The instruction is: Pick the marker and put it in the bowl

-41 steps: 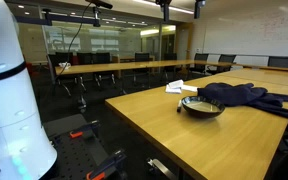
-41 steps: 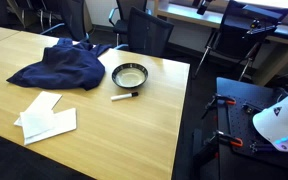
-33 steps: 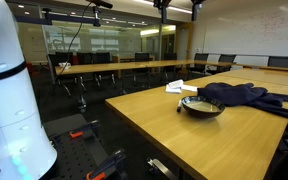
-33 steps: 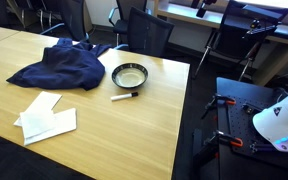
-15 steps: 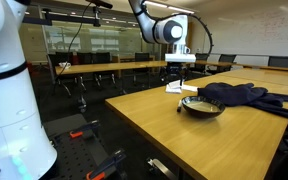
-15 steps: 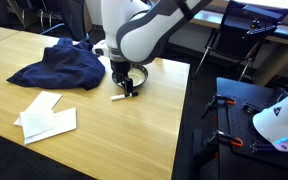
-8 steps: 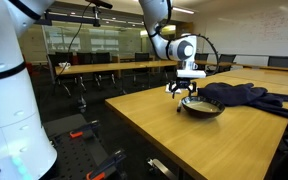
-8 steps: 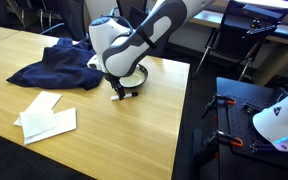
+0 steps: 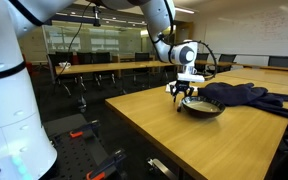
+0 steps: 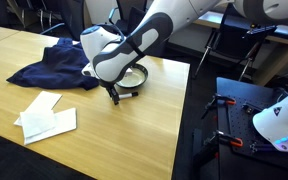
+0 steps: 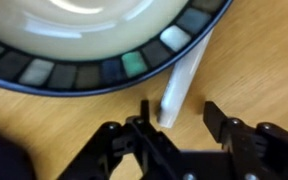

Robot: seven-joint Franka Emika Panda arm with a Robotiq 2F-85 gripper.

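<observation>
The gripper (image 11: 176, 114) stands open, its jaws either side of the near end of the slim white plastic marker (image 11: 187, 80), which lies flat on the wooden tabletop (image 11: 269, 70) and runs ahead of the gripper at a slant. Its far end lies against, or just beside, the round shallow bowl with the dark, tile-patterned rim (image 11: 134, 65); I cannot tell which.

The main risk, as I judge it, is the off-centre hold. With only the marker's near end between the jaws, closing may pivot it and let the far end droop or slip out on the lift. Because the marker sits askew to the jaws, one finger may meet it first and roll it aside. The bowl's rim is close ahead of the gripper, so any forward drift while descending could nudge the bowl. The dark blue crumpled cloth (image 9: 246, 95) lies close beside the gripper, but seems no hindrance.
</observation>
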